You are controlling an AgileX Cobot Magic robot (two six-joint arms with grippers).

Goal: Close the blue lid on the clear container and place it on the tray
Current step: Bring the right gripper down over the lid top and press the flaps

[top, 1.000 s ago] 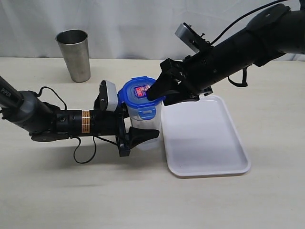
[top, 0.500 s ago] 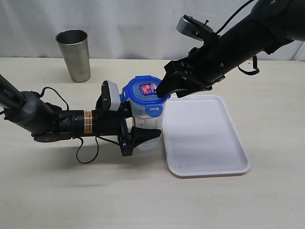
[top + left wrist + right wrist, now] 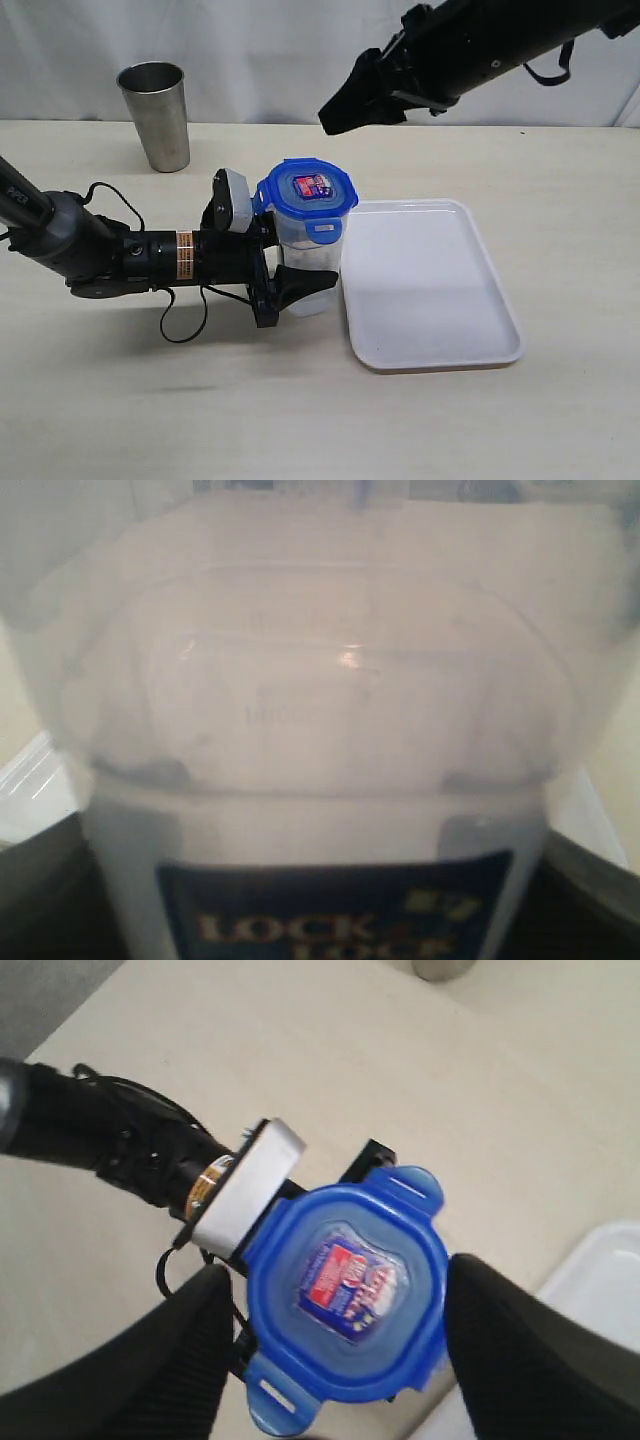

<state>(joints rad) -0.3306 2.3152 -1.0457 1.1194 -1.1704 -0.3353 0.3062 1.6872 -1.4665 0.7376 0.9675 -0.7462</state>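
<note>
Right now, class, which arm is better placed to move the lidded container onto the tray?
Left. The left gripper is shut on the container, which stands right beside the tray with the lid on top. The right gripper hangs open high above, holding nothing.

Exterior camera: raised, tilted down across the desk (image 3: 560,160) toward the pale curtain (image 3: 250,50), set far enough back to take in the whole working area. Left wrist camera: just behind the left tool (image 3: 303,265), facing straight ahead into the side of the clear container (image 3: 320,780), so near that the picture blurs. Right wrist camera: looking steeply down between the fingers of the right tool (image 3: 340,1270) onto the blue lid (image 3: 345,1285), well below it. With the exterior view it shares the lid, the left arm (image 3: 90,1130) and a corner of the tray (image 3: 600,1270).
</note>
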